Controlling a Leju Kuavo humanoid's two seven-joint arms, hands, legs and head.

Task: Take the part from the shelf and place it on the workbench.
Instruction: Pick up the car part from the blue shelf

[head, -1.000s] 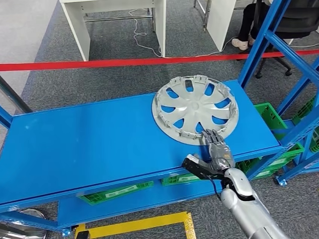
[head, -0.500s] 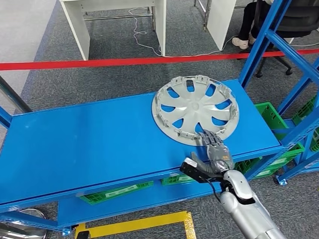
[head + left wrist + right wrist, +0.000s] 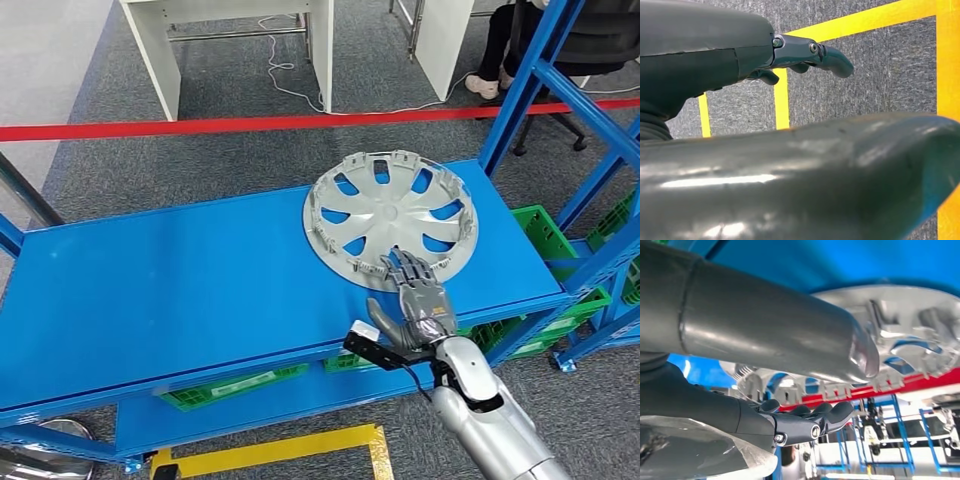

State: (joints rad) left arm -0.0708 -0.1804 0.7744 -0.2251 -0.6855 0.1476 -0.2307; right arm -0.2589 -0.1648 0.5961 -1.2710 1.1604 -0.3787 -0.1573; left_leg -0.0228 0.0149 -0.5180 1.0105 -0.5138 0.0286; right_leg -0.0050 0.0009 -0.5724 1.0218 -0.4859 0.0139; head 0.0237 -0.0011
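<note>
A silver hubcap (image 3: 390, 215) lies flat on the right part of the blue shelf (image 3: 189, 290). My right hand (image 3: 413, 300) reaches in from the shelf's front edge, palm down with fingers spread. Its fingertips (image 3: 400, 264) lie over the hubcap's near rim, and it grips nothing. In the right wrist view the thumb (image 3: 772, 325) and the darker fingers (image 3: 810, 422) stand apart, with the hubcap's ribbed rim (image 3: 911, 325) just beyond them. My left hand (image 3: 753, 60) hangs over grey carpet with yellow floor lines, its fingers (image 3: 828, 55) loosely extended and holding nothing.
Blue uprights (image 3: 528, 80) frame the shelf's right end. Green crates (image 3: 540, 230) sit on the lower level. A red tape line (image 3: 226, 127) crosses the carpet behind, with white table legs (image 3: 162, 60) and a seated person (image 3: 498, 40) beyond. Yellow floor marking (image 3: 302, 450) lies below the shelf.
My right hand has slid left and a little forward, so its fingertips now overlap the hubcap's near rim. The hubcap has stayed in place.
</note>
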